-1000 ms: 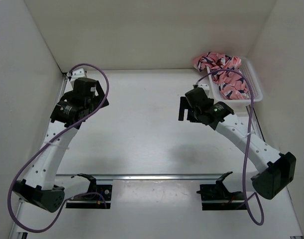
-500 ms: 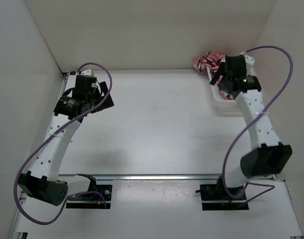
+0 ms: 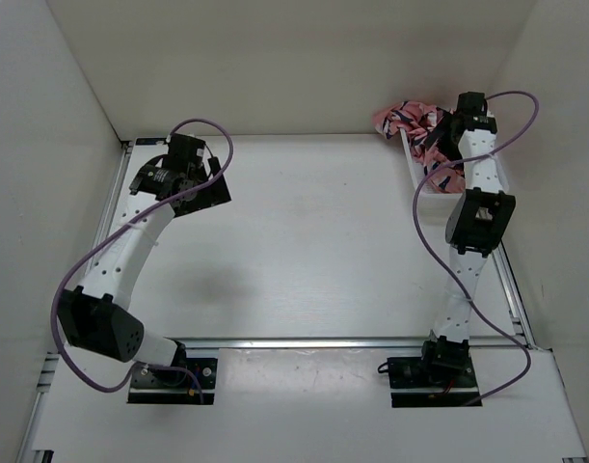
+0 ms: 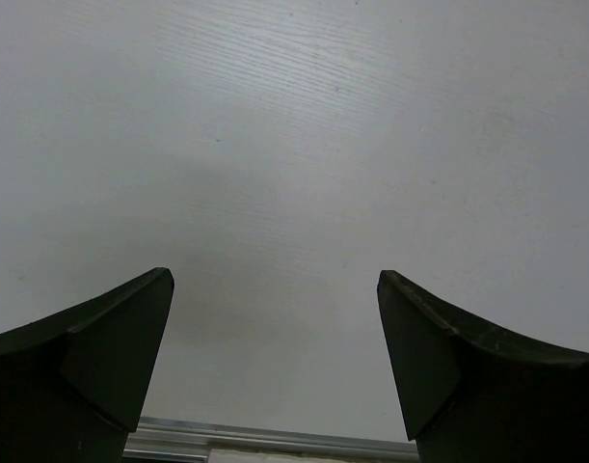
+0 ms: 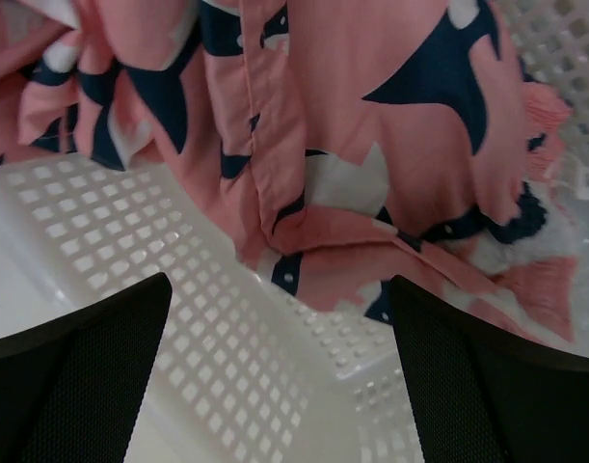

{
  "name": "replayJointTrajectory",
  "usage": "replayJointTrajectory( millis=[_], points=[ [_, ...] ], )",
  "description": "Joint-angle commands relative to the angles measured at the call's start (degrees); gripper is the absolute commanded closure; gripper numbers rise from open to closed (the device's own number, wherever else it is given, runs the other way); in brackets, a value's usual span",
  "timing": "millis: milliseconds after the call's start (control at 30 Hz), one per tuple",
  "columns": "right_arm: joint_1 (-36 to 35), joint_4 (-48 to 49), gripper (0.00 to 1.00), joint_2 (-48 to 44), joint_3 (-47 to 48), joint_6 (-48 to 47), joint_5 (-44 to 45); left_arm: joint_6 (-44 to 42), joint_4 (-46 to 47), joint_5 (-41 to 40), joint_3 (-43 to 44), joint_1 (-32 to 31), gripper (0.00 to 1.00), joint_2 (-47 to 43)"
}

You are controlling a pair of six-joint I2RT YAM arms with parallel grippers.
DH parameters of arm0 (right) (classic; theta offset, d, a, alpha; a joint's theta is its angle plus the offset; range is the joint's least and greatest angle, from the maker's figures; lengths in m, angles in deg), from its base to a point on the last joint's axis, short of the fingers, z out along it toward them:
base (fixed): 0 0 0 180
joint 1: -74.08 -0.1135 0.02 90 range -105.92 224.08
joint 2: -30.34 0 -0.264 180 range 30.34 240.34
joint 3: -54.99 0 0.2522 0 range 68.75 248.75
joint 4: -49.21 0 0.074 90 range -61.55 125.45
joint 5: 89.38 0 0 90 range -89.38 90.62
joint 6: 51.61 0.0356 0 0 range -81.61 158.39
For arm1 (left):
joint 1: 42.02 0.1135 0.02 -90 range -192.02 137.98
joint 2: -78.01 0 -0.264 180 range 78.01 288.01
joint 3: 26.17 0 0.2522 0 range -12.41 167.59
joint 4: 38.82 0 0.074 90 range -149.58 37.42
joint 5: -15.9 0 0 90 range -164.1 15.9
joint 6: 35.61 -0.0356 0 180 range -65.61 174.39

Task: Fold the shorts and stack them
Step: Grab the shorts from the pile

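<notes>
The salmon-pink shorts [image 3: 410, 122] with navy and white shapes lie crumpled in the white mesh basket [image 3: 421, 185] at the back right and spill over its far left rim. My right gripper [image 3: 446, 135] hangs over the basket, open and empty. In the right wrist view the shorts [image 5: 371, 125] fill the upper part and the basket wall [image 5: 178, 318] runs between my open fingers [image 5: 72, 376]; the fabric lies just ahead of the tips. My left gripper [image 3: 215, 183] is open and empty over the bare table at the back left, its fingers [image 4: 101, 347] wide apart.
White walls close in the table on the left, back and right. A metal rail [image 3: 313, 341] crosses the near edge between the arm bases; the same rail shows in the left wrist view. The right arm stretches from its base at the near edge forward over the basket.
My right arm has swung from mid-table to the back right and now reaches over the basket and shorts. My left arm has stretched a little toward the back and right.
</notes>
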Motion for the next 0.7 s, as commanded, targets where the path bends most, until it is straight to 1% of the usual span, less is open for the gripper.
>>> replayJointTrajectory(
  millis=[0, 67, 100, 167, 200, 233, 267, 333, 367, 400, 433, 500, 533, 600, 667],
  points=[
    [2.07, 0.73, 0.05, 3.83, 5.44, 2.24, -4.52, -1.02, -0.12, -1.91, 4.52, 0.16, 0.01, 2.15],
    [2.08, 4.15, 0.12, 4.89, 5.44, 3.48, -4.53, -1.02, -1.35, -2.53, 6.18, 0.16, 0.01, 4.17],
    [2.08, 4.87, 0.2, 5.59, 5.44, 4.08, -4.53, -1.02, -1.35, -2.53, 6.2, 0.16, 0.01, 4.7],
    [2.08, 6.19, 0.3, 5.6, 5.44, 4.09, -4.53, -1.02, -1.35, -2.53, 6.99, 0.16, 0.01, 5.75],
    [2.08, 6.8, 0.45, 5.6, 5.44, 4.09, -4.53, -1.02, -1.35, -1.92, 6.99, 0.16, 0.01, 5.76],
    [2.08, 6.81, 0.54, 5.6, 5.44, 4.09, -5.31, -1.02, -1.35, -1.92, 6.99, 0.16, 0.01, 5.76],
    [2.08, 7.42, 0.78, 4.73, 5.44, 4.09, -5.93, -1.02, -1.35, -1.92, 7.51, 0.16, 0.01, 6.45],
    [2.08, 7.43, 0.96, 1.66, 4.66, 4.79, -6.64, -1.02, -1.35, -1.39, 7.51, 0.16, 0.01, 6.46],
    [2.08, 7.43, 1.0, 0.08, 3.95, 5.32, -7.42, -1.02, -1.35, -1.39, 7.51, 0.16, 0.01, 6.46],
    [2.08, 7.43, 1.0, -1.77, 2.29, 5.32, -8.3, -0.42, -1.35, -0.69, 7.51, 0.16, 0.01, 6.46],
    [2.08, 7.43, 1.0, -5.88, 1.58, 5.32, -8.83, -0.41, -1.35, -0.16, 7.51, 0.16, 0.01, 6.46],
    [0.68, 8.04, 1.0, -10.29, 0.35, 4.8, -9.97, 0.12, -1.35, -0.16, 6.9, 0.16, 0.01, 4.54],
    [-0.81, 9.0, 1.0, -14.49, 0.34, 4.01, -10.58, 0.12, -1.35, -0.16, 6.9, 0.77, 0.01, 4.01],
    [-2.57, 9.89, 1.0, -18.38, 1.92, 0.67, -14.44, 0.73, -1.35, 0.37, 6.9, 1.39, 0.01, 2.95],
    [-4.95, 10.41, 1.0, -23.65, 4.03, -0.04, -17.78, 1.87, -2.4, 1.5, 6.9, 3.58, 0.01, 2.15]
  ],
)
